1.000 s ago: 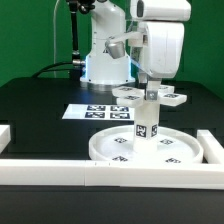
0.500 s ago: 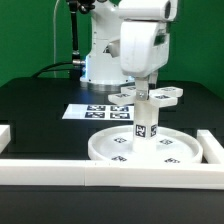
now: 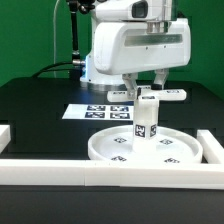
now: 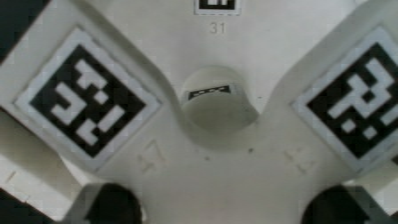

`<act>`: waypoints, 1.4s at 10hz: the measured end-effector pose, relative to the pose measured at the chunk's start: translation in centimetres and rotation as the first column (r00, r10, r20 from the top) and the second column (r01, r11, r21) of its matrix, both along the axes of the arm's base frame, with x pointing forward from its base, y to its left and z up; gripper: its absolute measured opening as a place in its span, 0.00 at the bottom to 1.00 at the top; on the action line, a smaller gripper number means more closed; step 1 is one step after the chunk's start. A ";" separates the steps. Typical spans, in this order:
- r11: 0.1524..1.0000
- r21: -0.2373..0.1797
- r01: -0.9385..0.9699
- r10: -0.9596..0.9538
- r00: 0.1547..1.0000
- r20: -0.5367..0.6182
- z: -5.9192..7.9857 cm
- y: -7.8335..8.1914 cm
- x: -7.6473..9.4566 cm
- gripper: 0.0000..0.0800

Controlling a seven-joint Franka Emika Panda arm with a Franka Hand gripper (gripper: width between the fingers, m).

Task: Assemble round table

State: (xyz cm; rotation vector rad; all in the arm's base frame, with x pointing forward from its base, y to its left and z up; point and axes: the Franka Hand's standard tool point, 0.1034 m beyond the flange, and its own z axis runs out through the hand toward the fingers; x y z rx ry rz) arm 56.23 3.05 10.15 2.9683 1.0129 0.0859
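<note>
Tool [image 3: 147, 84] pinching cross foot [image 3: 152, 96], held atop upright leg [image 3: 146, 124] at disc [image 3: 150, 147] centre for joining.

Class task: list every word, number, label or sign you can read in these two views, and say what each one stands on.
No words or brands are readable.
Cross-shaped foot: black-and-white square tags, patterns only; the number 31 near one tag on the disc below.
Leg, disc, marker board: square tags too small to read.
</note>
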 end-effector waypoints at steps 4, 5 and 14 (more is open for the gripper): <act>0.975 0.014 0.221 -0.221 0.975 -0.005 0.0 0.0 0.0 0.55; 0.938 0.037 0.344 -0.343 0.939 -0.010 0.0 -0.1 0.0 0.55; 0.397 0.099 0.913 -0.910 0.405 -0.089 0.0 0.2 0.1 0.55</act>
